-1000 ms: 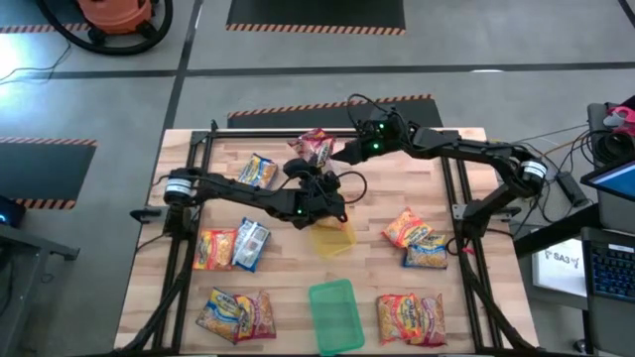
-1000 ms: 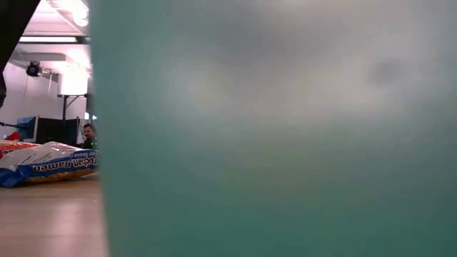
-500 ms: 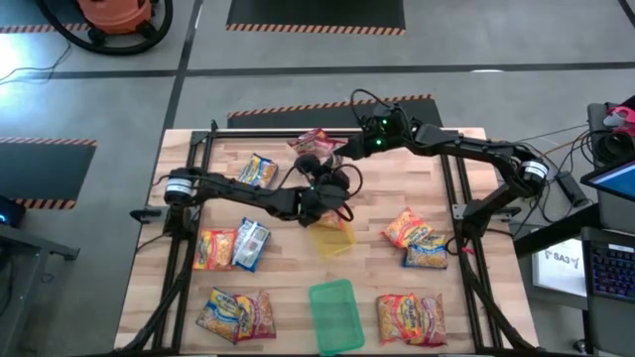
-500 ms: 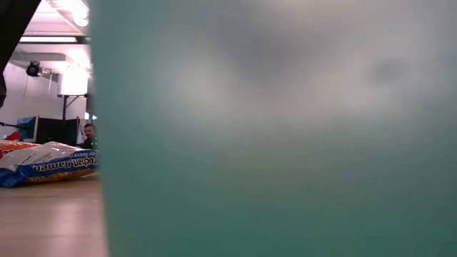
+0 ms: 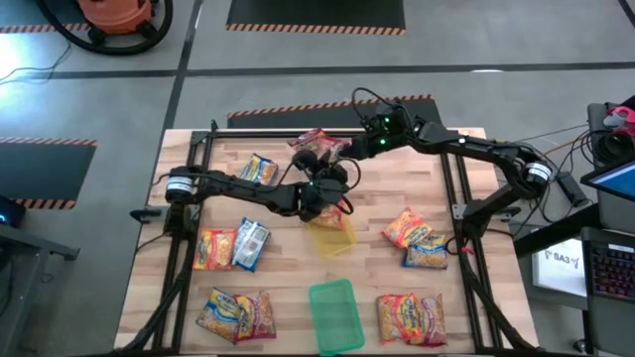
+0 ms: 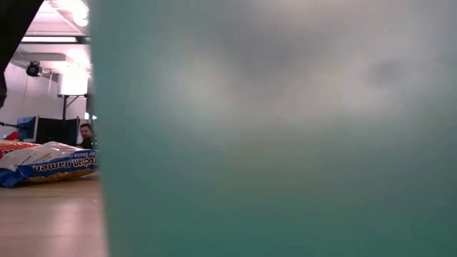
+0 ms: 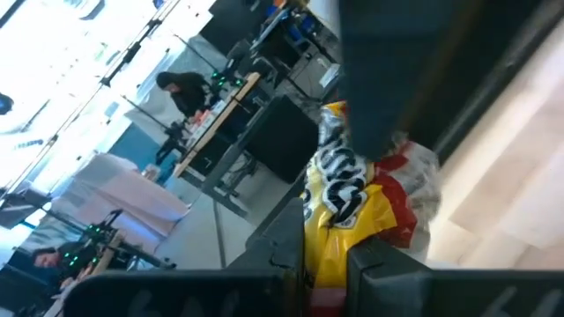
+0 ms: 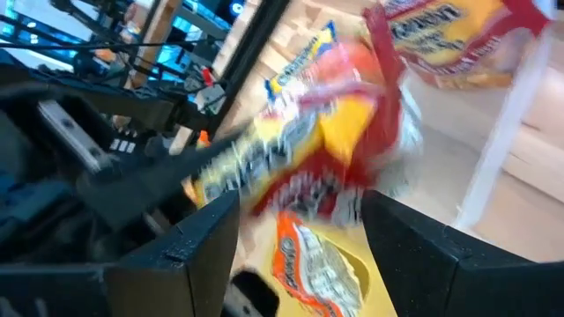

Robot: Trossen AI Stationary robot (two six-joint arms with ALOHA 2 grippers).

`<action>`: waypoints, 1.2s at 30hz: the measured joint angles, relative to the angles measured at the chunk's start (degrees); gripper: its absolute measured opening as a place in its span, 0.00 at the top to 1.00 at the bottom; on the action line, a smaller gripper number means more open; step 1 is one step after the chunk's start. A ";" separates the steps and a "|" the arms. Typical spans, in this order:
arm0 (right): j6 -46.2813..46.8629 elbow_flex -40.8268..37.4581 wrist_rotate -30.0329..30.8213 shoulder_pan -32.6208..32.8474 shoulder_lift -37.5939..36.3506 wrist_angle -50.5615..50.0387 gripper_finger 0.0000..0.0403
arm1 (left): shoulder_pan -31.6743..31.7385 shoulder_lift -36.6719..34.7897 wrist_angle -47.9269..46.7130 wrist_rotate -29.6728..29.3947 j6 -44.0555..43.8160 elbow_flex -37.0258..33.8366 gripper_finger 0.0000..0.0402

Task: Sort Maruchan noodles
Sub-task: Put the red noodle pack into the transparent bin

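Packet (image 5: 330, 212) in yellow tray (image 5: 333, 238); green tray (image 5: 334, 315) bare.

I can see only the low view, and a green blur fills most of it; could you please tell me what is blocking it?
Observer: The green tray sits at the near table edge, right in front of that camera.
Operator: Thank you. Is the left gripper holding anything?
Observer: Yes. The left gripper, near the table's middle, is shut on a red and yellow noodle packet.
Operator: And the right gripper?
Observer: The right gripper is toward the far edge with its fingers apart, facing a packet; I cannot tell whether it touches it.
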 joint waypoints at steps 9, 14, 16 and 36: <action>0.29 -0.20 -0.09 -0.33 -1.58 -0.86 0.43 | 1.28 0.20 0.28 0.13 -0.44 0.00 0.99; 0.77 -0.36 -0.06 -0.31 -1.08 -0.93 0.43 | 1.81 0.20 1.54 0.75 -0.48 0.00 0.99; 0.83 -0.37 -0.04 -0.31 -1.08 -0.78 0.43 | 2.13 0.20 1.81 1.51 -0.48 0.00 0.99; 0.69 -0.37 1.45 -0.60 -1.19 1.23 0.43 | 2.53 0.20 9.31 15.76 0.90 -0.13 0.99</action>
